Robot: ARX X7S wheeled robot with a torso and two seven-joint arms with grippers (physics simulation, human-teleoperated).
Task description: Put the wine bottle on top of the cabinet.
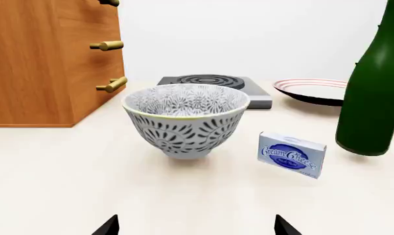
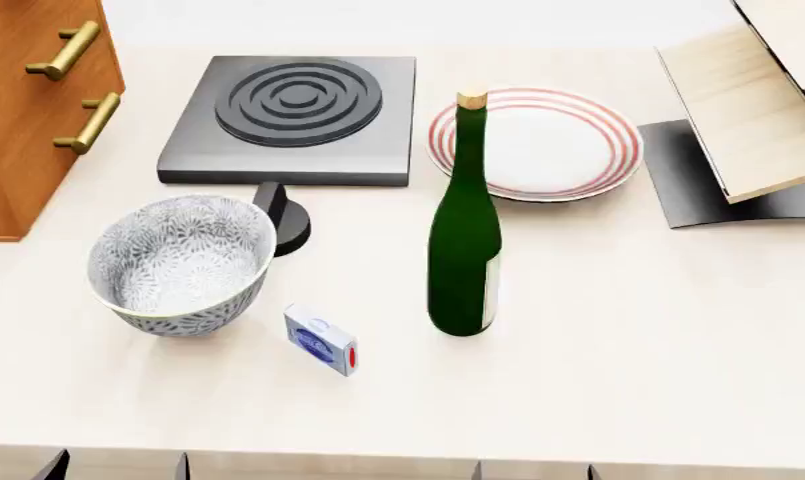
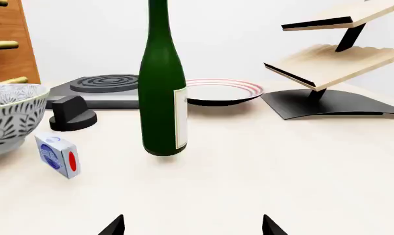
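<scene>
At the very bottom edge of the head view, dark fingertip pairs of the left gripper [image 2: 119,464] and the right gripper [image 2: 536,468] poke into frame, each pair spread apart with nothing between them; both wrist views likewise show two separated dark tips over bare tabletop [image 2: 642,340]. Just above them, lower left of centre, a small blue and white cream cheese box [image 2: 321,340] with a red end stands on the pale cream surface. To its left sits a white bowl [image 2: 179,262] with a dark floral pattern, empty and upright. Right of the box, near the centre of the frame, the wine bottle [image 2: 465,225] stands upright on the table, dark green glass with a tan cork and a pale label on its lower right side; it is apart from the box and touched by neither gripper. Behind the bottle, upper centre right, lies a white plate [image 2: 562,150] with red rings at its rim. Upper centre left is a dark grey single-burner hob [image 2: 293,118] with concentric rings, and a black knob [image 2: 282,217] sits just in front of it beside the bowl. The reddish-brown wooden cabinet [image 2: 22,120] with brass bar handles fills the upper left corner. A pale wood rack [image 2: 762,110] on a dark base occupies the upper right.
</scene>
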